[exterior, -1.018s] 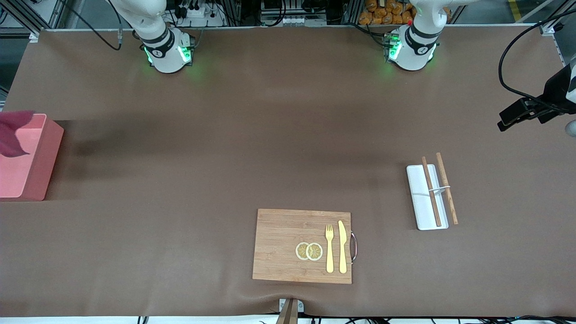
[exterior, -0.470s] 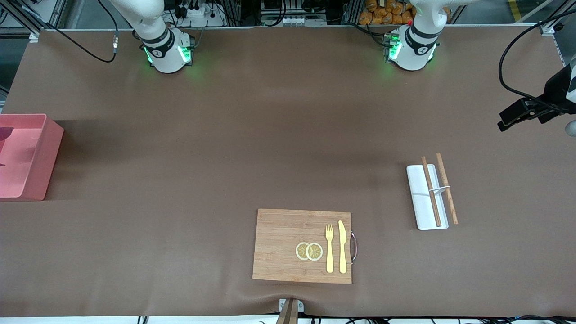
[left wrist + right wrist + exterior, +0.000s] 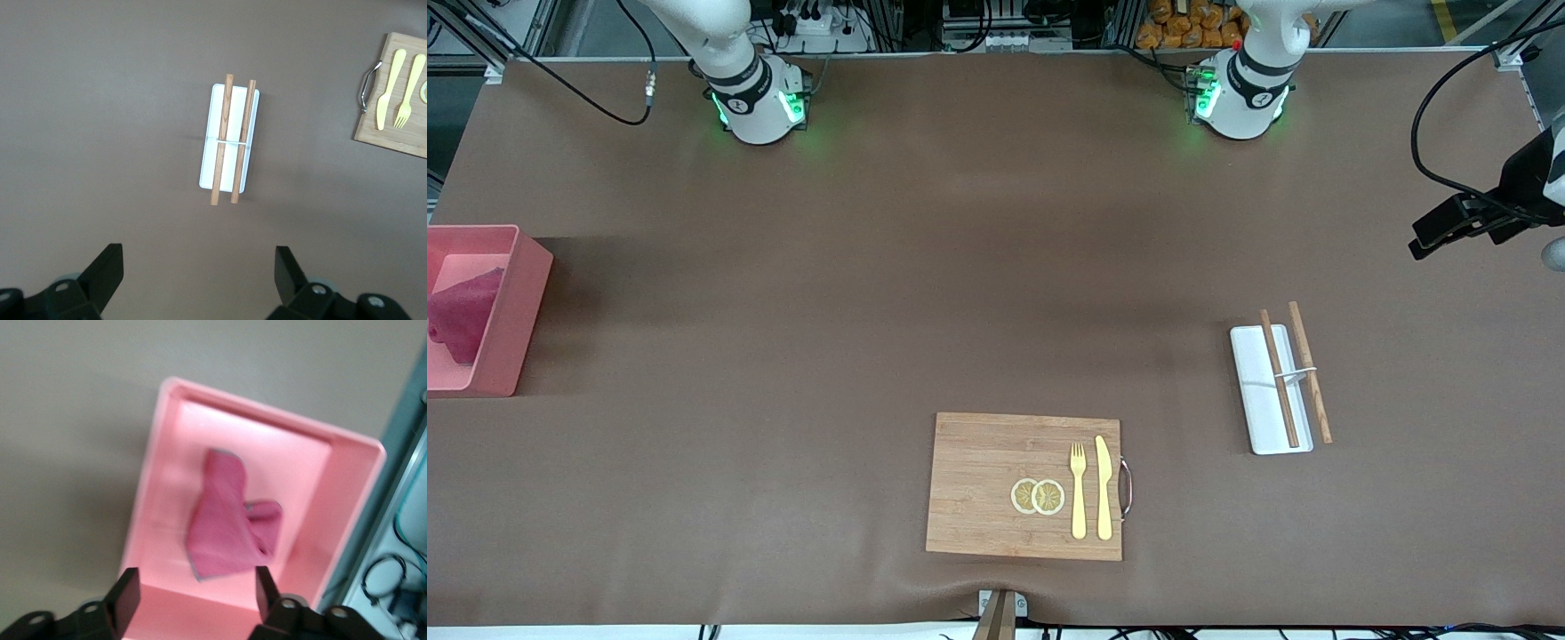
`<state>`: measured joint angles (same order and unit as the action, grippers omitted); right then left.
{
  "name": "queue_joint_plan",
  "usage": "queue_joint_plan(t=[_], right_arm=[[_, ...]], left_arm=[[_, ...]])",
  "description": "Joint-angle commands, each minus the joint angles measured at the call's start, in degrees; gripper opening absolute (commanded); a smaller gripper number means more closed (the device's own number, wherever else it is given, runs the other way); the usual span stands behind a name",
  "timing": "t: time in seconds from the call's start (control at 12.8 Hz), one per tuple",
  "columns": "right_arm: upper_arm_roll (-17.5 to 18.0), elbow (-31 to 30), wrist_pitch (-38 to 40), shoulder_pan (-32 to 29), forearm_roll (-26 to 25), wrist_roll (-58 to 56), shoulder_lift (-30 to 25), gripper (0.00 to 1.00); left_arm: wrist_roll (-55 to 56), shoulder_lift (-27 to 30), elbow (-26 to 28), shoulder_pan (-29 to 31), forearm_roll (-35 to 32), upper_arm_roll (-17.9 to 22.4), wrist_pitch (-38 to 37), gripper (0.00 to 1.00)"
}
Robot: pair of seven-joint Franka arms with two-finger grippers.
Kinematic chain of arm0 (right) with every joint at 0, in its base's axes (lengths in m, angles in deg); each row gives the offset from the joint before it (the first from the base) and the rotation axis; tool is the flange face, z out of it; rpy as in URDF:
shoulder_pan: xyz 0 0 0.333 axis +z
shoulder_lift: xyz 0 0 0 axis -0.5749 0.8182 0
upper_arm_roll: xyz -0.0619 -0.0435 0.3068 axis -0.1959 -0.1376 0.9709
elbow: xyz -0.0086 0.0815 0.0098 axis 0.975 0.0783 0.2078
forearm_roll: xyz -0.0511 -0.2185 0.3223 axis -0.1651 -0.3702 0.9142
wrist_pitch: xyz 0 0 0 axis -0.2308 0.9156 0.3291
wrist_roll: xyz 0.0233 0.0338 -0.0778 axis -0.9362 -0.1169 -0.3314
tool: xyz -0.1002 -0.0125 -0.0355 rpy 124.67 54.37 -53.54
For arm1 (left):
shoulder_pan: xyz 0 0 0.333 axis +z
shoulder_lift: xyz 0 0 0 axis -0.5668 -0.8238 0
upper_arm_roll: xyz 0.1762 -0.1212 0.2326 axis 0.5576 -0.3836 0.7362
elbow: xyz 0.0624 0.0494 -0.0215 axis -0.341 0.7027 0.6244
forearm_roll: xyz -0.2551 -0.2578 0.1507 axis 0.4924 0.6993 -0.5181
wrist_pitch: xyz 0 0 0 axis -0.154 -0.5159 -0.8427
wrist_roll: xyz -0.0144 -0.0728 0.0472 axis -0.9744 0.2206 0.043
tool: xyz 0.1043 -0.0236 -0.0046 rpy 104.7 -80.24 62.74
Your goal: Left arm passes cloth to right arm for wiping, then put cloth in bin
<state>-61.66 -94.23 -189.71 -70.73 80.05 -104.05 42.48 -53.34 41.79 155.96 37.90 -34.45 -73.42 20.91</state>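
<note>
Lying crumpled on the floor of the bin [image 3: 257,513], the cloth [image 3: 230,517] is free of any grip, and the right hand [image 3: 197,597] hangs directly over it with its 2 fingers [image 3: 127,597] spread wide and nothing between them. The bin sits at the right arm's end of the worktop [image 3: 871,267], its wall [image 3: 516,320] partly cut by the edge of the front view, with the magenta fabric [image 3: 463,311] showing inside. The drop looks done, so the step in hand is probably a clean retreat: the right hand does best to rise straight up, fingers apart, so no fold snags and no wall gets knocked. The left hand [image 3: 197,280] waits, wide open and empty, high over the white tray [image 3: 229,143] with its 2 wooden sticks [image 3: 222,139], well apart from the wooden board [image 3: 1024,485].
</note>
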Motion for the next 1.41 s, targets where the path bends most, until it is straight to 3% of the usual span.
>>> queue_joint_plan(t=[0.0,0.55,0.78,0.94,1.1,1.33], right_arm=[[0.72,-0.05,5.0,5.64,3.05,5.8,-3.92,1.0],[0.72,-1.54,16.61,24.28,3.15,31.98,-15.25,1.0],[0.72,-7.24,17.85,32.36,3.15,46.04,-23.06,1.0],[1.16,-7.7,20.91,34.23,3.67,53.18,-26.07,1.0],[0.9,-7.53,22.94,33.62,7.44,53.55,-28.79,1.0],[-1.91,-6.22,25.22,33.53,9.56,55.56,-29.15,1.0]], left_arm=[[-0.96,1.07,0.6,-0.12,0.75,0.22,-0.47,1.0],[-0.96,0.71,0.6,-0.12,0.75,0.13,-0.47,1.0],[-0.96,0.8,0.6,-0.12,0.84,0.13,-0.39,1.0],[-0.96,0.89,0.77,-0.12,0.84,0.13,-0.47,1.0],[-1.05,0.8,0.51,-0.12,0.75,0.13,-0.91,1.0],[-1.04,0.8,0.51,-0.03,0.67,0.13,-0.91,1.0]])
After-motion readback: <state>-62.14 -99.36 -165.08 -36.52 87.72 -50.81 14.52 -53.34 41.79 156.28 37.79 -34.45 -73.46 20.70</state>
